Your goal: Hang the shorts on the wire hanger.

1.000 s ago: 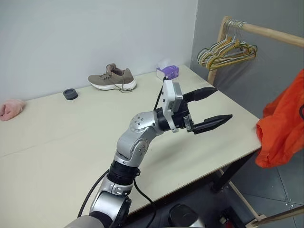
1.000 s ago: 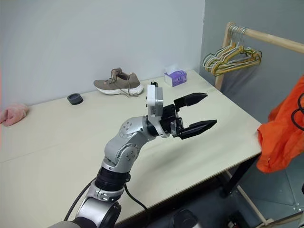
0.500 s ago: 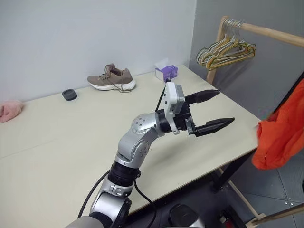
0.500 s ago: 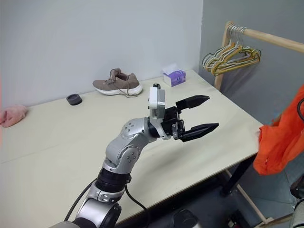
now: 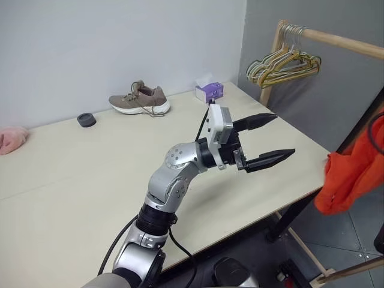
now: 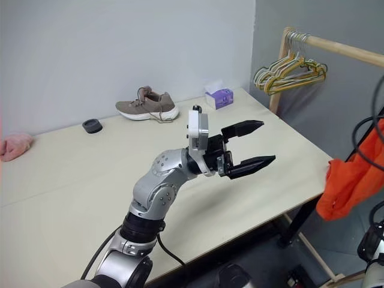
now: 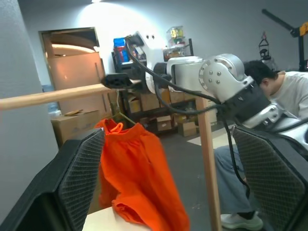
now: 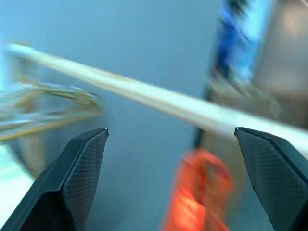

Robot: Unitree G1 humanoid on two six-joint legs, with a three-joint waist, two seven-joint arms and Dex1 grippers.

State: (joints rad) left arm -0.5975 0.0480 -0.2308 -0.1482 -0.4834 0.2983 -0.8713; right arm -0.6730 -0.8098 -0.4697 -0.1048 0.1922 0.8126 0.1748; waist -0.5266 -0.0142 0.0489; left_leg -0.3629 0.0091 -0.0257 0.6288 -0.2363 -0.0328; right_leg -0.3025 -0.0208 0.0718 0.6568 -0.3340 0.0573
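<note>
We can read no text, label, brand, number or sign in any view. The purple box (image 5: 210,91) on the table (image 5: 72,180) near the shoe (image 5: 139,99) has a printed face, too small for us to make out. The blue item (image 7: 120,48) on the shelves behind the shorts (image 7: 139,178) in the left wrist view may carry print; we can't read it.

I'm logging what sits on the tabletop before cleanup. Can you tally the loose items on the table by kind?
Shoe: 1
Tissue box, purple: 1
Round black cap: 1
Pink cloth: 1
Total: 4
The orange shorts hang beside the table, not on it, so they are not counted.
</note>
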